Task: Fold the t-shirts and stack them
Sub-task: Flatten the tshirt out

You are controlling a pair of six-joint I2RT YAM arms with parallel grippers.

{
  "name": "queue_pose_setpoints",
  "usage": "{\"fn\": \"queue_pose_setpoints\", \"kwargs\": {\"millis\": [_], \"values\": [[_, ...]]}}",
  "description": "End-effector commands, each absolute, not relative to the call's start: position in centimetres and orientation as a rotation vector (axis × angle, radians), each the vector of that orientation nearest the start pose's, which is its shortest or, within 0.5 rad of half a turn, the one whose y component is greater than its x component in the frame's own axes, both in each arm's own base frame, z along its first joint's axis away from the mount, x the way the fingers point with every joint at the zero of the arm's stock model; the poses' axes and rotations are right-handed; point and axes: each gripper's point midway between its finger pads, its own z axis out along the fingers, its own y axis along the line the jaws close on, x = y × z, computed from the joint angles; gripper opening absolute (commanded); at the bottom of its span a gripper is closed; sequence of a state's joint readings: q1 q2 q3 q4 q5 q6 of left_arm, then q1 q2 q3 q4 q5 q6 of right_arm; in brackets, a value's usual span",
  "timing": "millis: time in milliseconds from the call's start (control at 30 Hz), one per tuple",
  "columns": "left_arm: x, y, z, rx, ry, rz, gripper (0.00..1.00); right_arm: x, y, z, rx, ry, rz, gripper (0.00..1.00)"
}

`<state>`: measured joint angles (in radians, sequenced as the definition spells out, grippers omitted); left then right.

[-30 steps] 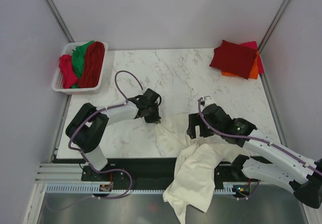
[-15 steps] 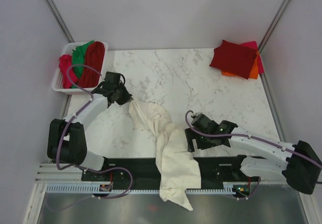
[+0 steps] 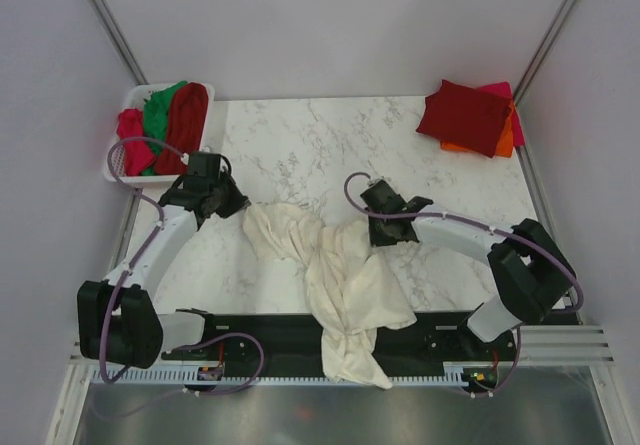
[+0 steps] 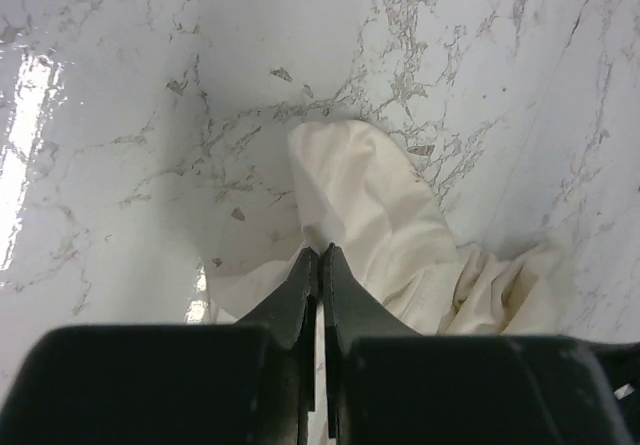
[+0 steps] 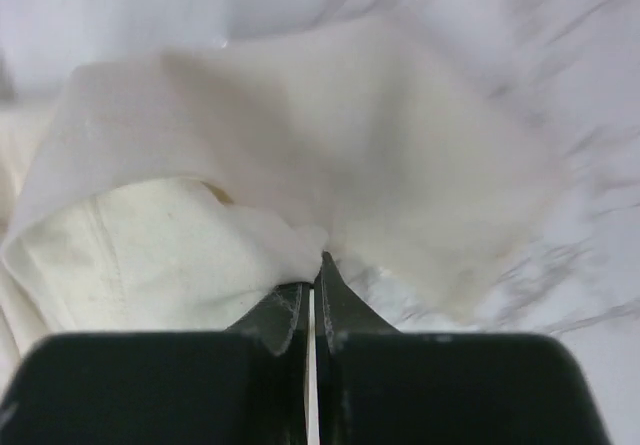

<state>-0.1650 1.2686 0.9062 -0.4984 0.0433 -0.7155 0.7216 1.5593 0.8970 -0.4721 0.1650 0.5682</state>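
Note:
A crumpled cream t-shirt [image 3: 340, 265] lies across the near middle of the marble table [image 3: 330, 145], and its lower part hangs over the near edge. My left gripper [image 3: 238, 208] is shut on the shirt's left end. In the left wrist view the cloth [image 4: 370, 205] bunches just past the pinched tips of that gripper [image 4: 320, 250]. My right gripper [image 3: 383, 235] is shut on the shirt's right side. In the right wrist view a fold of the cloth [image 5: 300, 145] is caught between the tips of that gripper [image 5: 318, 260]. Folded red, pink and orange t-shirts [image 3: 468, 115] are stacked at the back right corner.
A white basket [image 3: 118, 173] at the back left holds bundled pink, green and dark red shirts. Metal frame posts and pale walls close in the table's left and right edges. The arm bases and a black rail run along the near edge.
The right gripper came down onto the shirt's right side and shut on it. The left gripper shifted a little left and farther back, drawing the shirt wider across the table.

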Motion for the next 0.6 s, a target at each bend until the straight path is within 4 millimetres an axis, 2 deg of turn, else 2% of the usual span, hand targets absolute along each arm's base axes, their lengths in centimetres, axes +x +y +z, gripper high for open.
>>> {"fn": "queue_pose_setpoints", "kwargs": {"millis": [0, 67, 100, 167, 200, 300, 367, 433, 467, 500, 567], "values": [[31.0, -7.6, 15.2, -0.558, 2.351, -0.419, 0.02, 33.6, 15.3, 7.5, 0.093, 2.501, 0.082, 0.0], [30.4, -6.6, 15.8, -0.547, 2.344, -0.385, 0.02, 36.3, 12.9, 8.4, 0.199, 2.473, 0.056, 0.0], [30.4, -6.4, 16.1, -0.542, 2.338, -0.382, 0.02, 39.0, 11.0, 9.4, 0.271, 2.437, 0.033, 0.0], [30.0, -5.9, 16.3, -0.528, 2.339, -0.357, 0.02, 41.5, 9.7, 9.8, 0.312, 2.414, 0.009, 0.0], [29.8, -5.7, 16.2, -0.523, 2.341, -0.347, 0.02, 43.5, 9.6, 10.1, 0.308, 2.402, 0.012, 0.0], [29.2, -5.1, 15.3, -0.504, 2.368, -0.299, 0.02, 45.3, 8.4, 9.7, 0.276, 2.432, -0.124, 0.02], [28.8, -4.9, 14.7, -0.506, 2.385, -0.285, 0.02, 44.3, 6.4, 9.2, 0.351, 2.449, -0.235, 0.1], [28.7, -4.9, 14.7, -0.501, 2.385, -0.281, 0.02, 42.6, 5.4, 8.1, 0.429, 2.463, -0.189, 0.11], [28.8, -4.9, 14.8, -0.498, 2.381, -0.281, 0.02, 41.8, 5.5, 7.4, 0.443, 2.483, -0.15, 0.06], [28.8, -4.8, 15.0, -0.493, 2.377, -0.28, 0.02, 39.5, 5.3, 6.1, 0.443, 2.521, -0.125, 0.04], [28.9, -4.9, 15.3, -0.48, 2.372, -0.281, 0.02, 37.6, 7.2, 5.0, 0.42, 2.572, 0.034, 0.0]]}}
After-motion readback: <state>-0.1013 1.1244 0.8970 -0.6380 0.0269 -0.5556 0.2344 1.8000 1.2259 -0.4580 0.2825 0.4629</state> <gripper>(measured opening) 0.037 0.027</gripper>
